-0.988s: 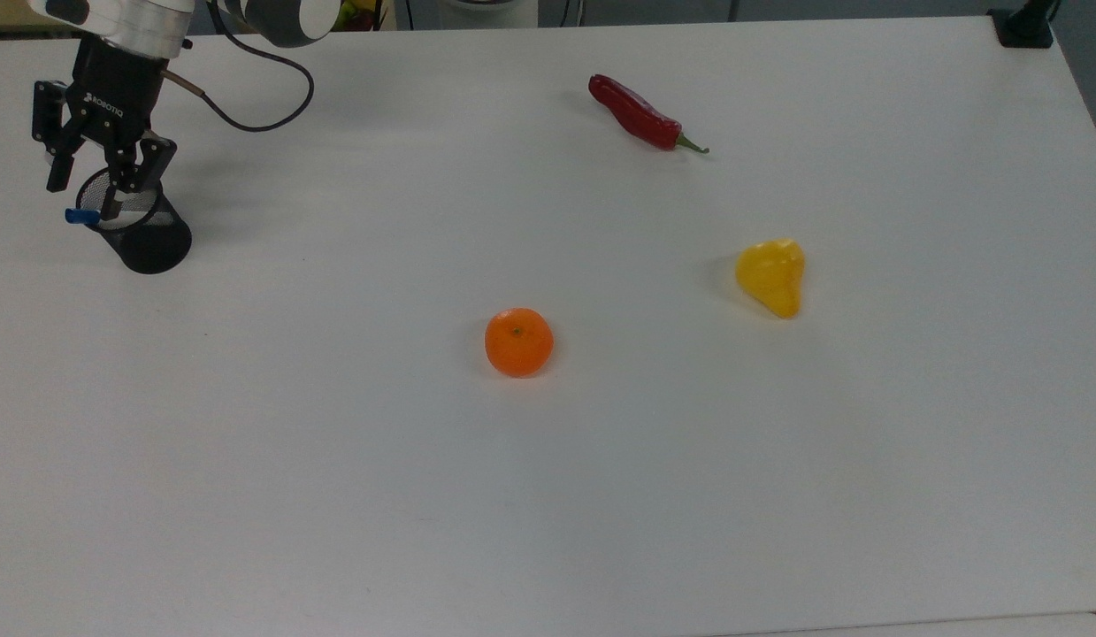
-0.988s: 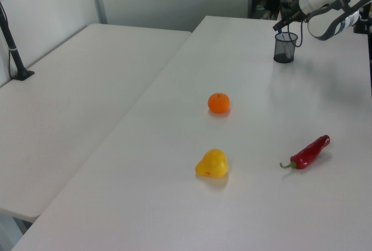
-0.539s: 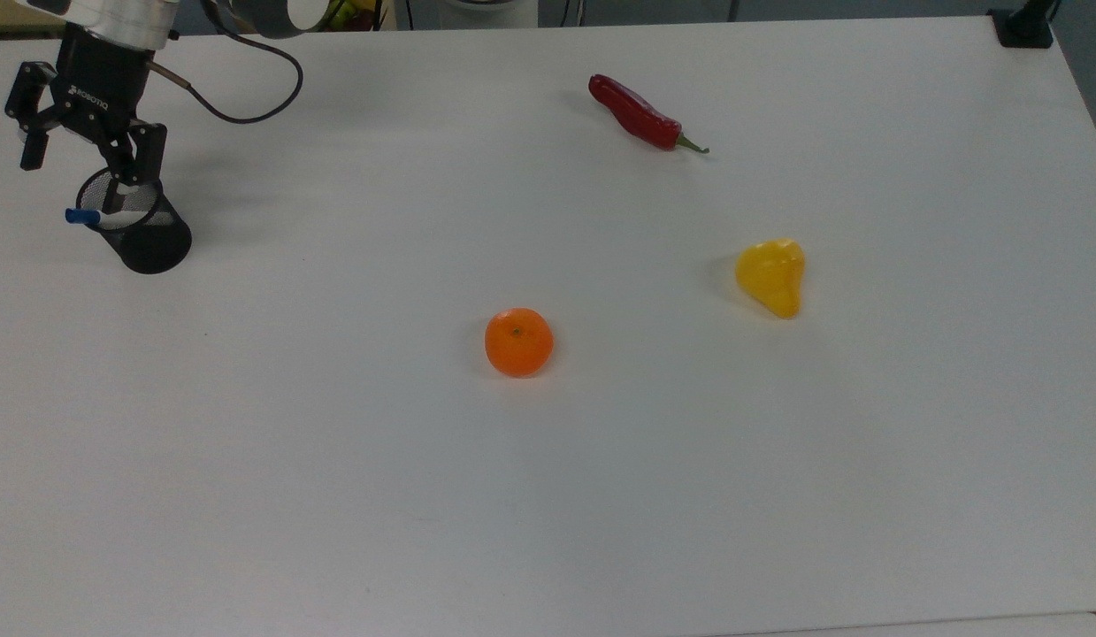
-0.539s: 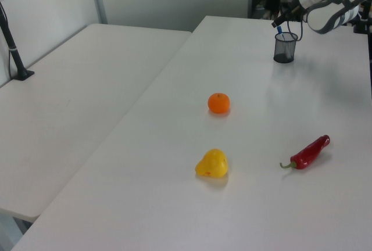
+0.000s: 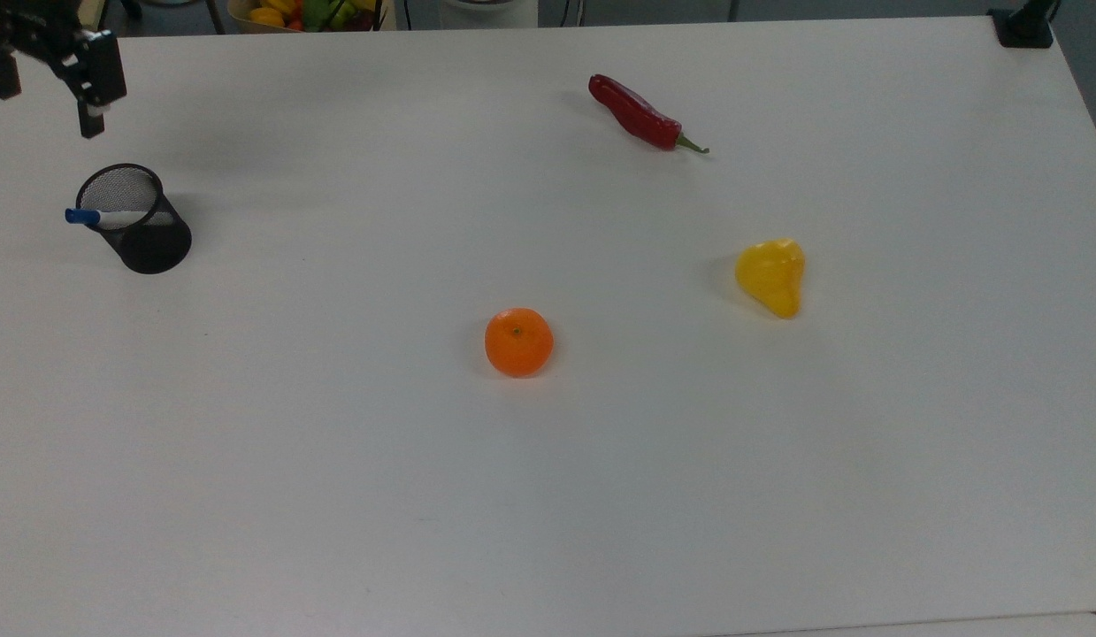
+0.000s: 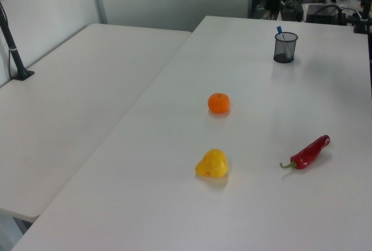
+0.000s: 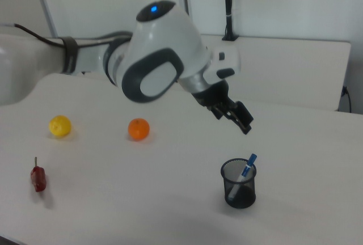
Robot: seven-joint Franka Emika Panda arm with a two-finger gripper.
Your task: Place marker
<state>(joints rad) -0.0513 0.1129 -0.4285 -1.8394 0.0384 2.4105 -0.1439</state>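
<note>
In the top view we see the marker (image 5: 86,216) leaning in the mesh cup (image 5: 134,218), blue cap over the rim, because the cup is shorter than the pen; the tool (image 5: 45,55) hangs released and empty above.

In the left view the cup (image 6: 285,47) stands far from the orange (image 6: 219,103).

In the right view the tool (image 7: 233,114) is clear of the marker (image 7: 245,170), so we judge the placing done.
</note>
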